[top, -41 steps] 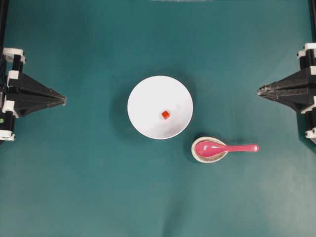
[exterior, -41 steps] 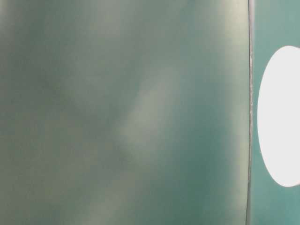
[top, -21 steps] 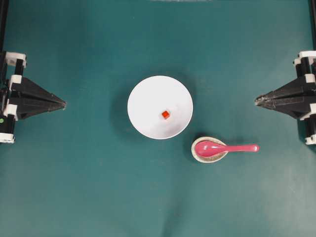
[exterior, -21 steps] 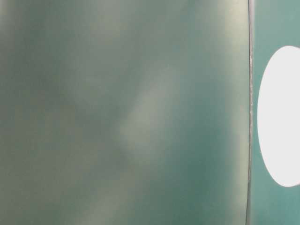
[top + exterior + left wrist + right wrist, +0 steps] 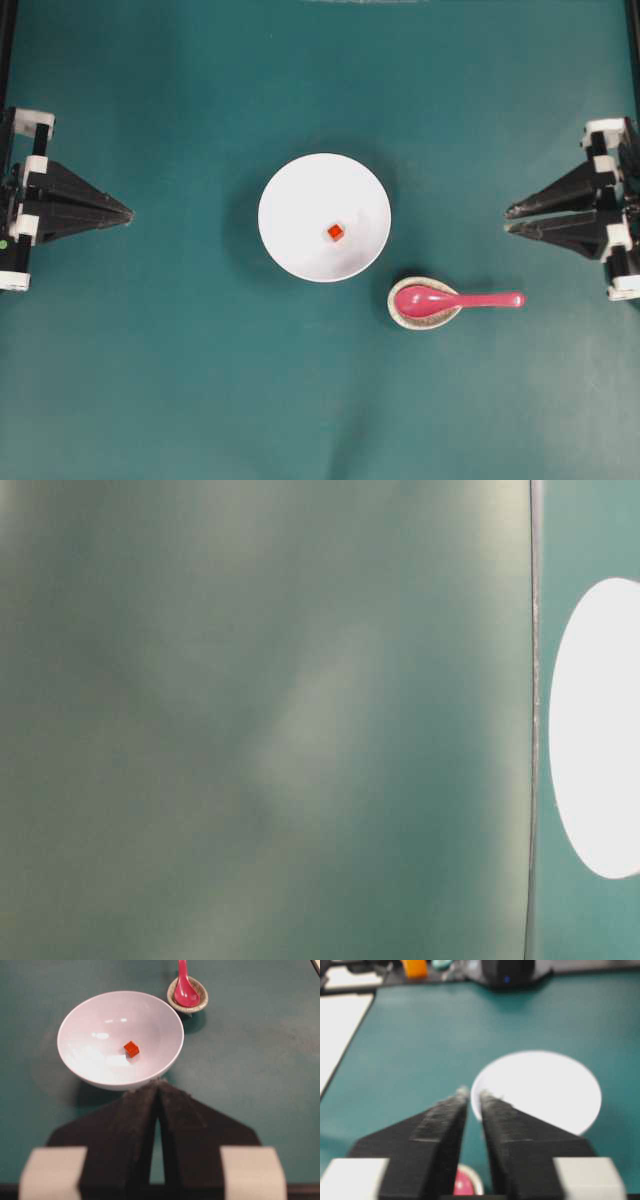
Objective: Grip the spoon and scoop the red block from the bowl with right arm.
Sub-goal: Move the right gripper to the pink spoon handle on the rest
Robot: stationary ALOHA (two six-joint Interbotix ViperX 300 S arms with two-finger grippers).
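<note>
Teal matting covers the whole tabletop. On it the spoon (image 5: 452,299) lies with its oval end cupped in a small speckled rest (image 5: 407,316) and its handle sticking out free toward the right gripper (image 5: 508,219). Glossy plastic, it looks light, stiff and slippery; the bare handle seems the sensible grip. Just beside it, the bowl (image 5: 300,190) holds the red block (image 5: 335,232). The right jaws stand parted and empty; the left gripper (image 5: 130,211) is pinched closed, well apart.
</note>
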